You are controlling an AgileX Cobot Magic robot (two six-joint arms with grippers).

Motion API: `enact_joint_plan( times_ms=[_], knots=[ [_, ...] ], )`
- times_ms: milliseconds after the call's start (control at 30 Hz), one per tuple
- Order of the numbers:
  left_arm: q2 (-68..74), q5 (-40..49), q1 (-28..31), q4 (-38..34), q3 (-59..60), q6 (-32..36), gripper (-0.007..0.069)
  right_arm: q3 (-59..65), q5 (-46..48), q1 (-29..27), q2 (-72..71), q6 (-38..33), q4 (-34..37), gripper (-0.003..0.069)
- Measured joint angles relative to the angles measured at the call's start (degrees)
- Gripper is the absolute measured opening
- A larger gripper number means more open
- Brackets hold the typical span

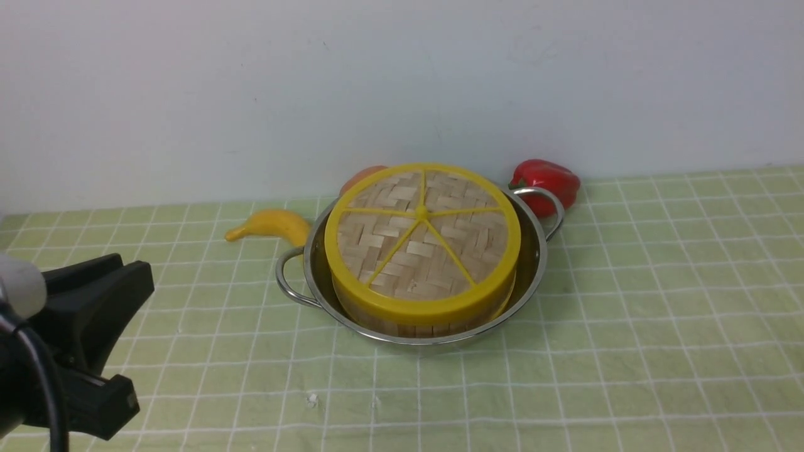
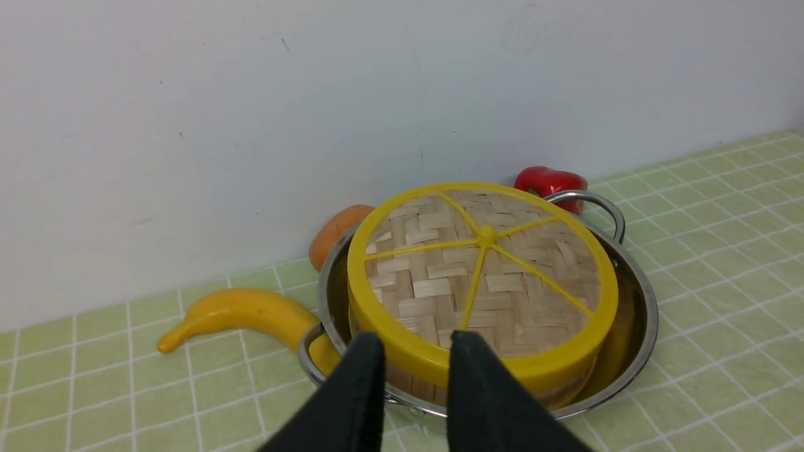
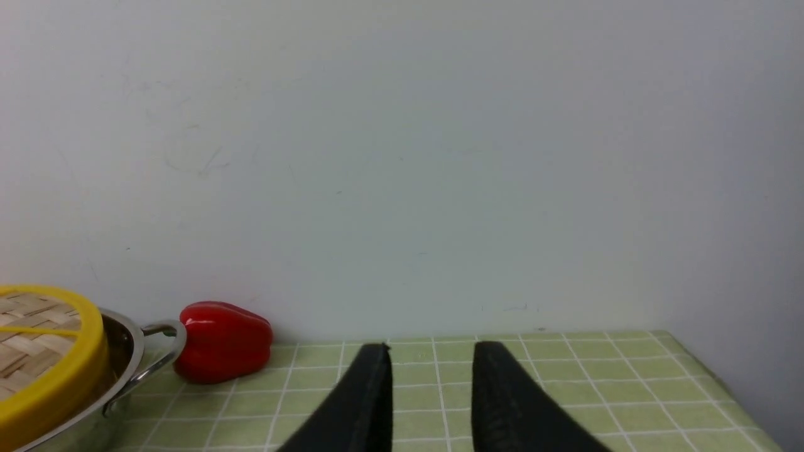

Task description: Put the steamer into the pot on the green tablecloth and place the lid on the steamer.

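Nearest the front camera, at its lower left, sits the left arm's black housing with a cable, and the left gripper (image 2: 411,342) shows in its own wrist view as two black fingers (image 2: 358,389) parted by a moderate gap, nothing between them. Their tips stand in front of the near rim of the lid (image 1: 422,238) in that view; whether they touch it cannot be told, though the front view shows the arm well back from the pot (image 1: 534,251).

The right gripper (image 3: 432,353) is out of the front view. Its wrist view shows two black fingers apart over bare cloth, empty, pointing toward the wall, with the pot's handle off to one side.

The pot rests on the green tablecloth (image 1: 659,314), roughly mid-table, one loop handle toward the robot's left and near side, the other toward the far right. The steamer (image 1: 427,323) stands inside the pot; only its slatted wall and lower edge show beneath the lid. The lid lies flat on top of the steamer, yellow rim all round, five spokes meeting at the hub, and appears seated level.

A banana (image 1: 270,227) lies on the cloth just beside the pot's left handle. A red pepper (image 1: 548,181) sits behind the right handle, close to the wall. An orange rounded item (image 1: 361,176) shows partly behind the pot.

No brand, label or writing is legible on any object.
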Motion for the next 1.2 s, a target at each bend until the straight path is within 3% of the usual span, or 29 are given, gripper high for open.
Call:
enact_joint_plan(
  times_ms=[200, 333, 467, 633, 1200],
  knots=[
    [-8.88, -0.22, 8.01, 4.34, 5.03, 0.00, 0.0159, 0.07, 0.00, 0.00, 0.00, 0.00, 0.00, 0.0227],
    [-20.34, -0.29, 17.11, 9.77, 16.38, 0.00, 0.0165, 0.07, 0.00, 0.00, 0.00, 0.00, 0.00, 0.0237],
    [-29.45, 0.06, 21.26, 11.29, 25.25, 0.00, 0.0170, 0.07, 0.00, 0.00, 0.00, 0.00, 0.00, 0.0240],
    [-31.51, -0.45, 21.95, 11.65, 31.09, 0.05, 0.0172, 0.07, 0.02, 0.00, 0.11, 0.00, 0.00, 0.0240],
    [-31.67, -0.82, 21.95, 11.65, 31.55, 0.05, 0.0202, 0.07, 0.02, 0.00, 0.17, 0.00, 0.00, 0.0240]
  ],
)
